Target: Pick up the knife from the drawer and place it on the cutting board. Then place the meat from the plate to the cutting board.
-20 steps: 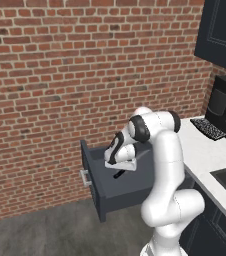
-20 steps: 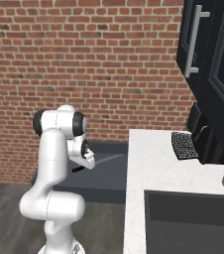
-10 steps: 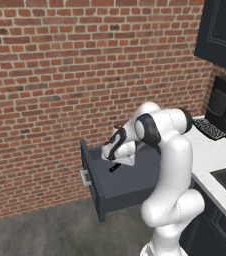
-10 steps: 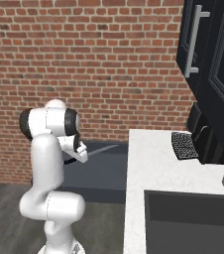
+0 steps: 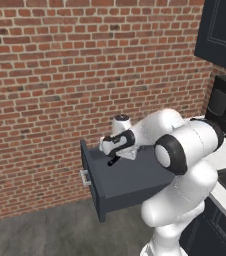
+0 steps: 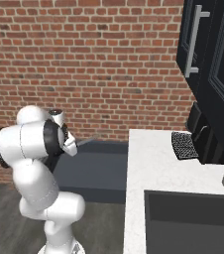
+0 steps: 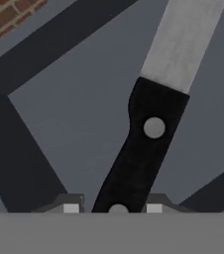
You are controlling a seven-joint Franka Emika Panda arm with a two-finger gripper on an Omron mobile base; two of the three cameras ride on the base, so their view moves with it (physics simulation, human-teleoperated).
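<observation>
The knife (image 7: 153,129) has a black riveted handle and a silver blade. Its handle runs down between my gripper's (image 7: 112,208) two fingertips (image 7: 71,208), which press on it from both sides. In the left base view my gripper (image 5: 114,156) hangs over the open dark drawer (image 5: 125,177) with the black handle (image 5: 113,161) below it. From the right base view the blade (image 6: 86,142) juts out to the right of the hand, above the drawer (image 6: 99,168). The cutting board, the meat and the plate are out of view.
A brick wall (image 5: 60,75) stands behind the drawer. A white counter (image 6: 158,163) with a dark sink (image 6: 193,218) lies to the right. On it are a black appliance (image 6: 205,144) and a dark gridded pad (image 6: 183,145). Dark upper cabinets (image 6: 208,59) hang above.
The hand has risen a little out of the drawer, the jaws have narrowed onto the knife handle, and the arm's elbow has swung round towards the cameras.
</observation>
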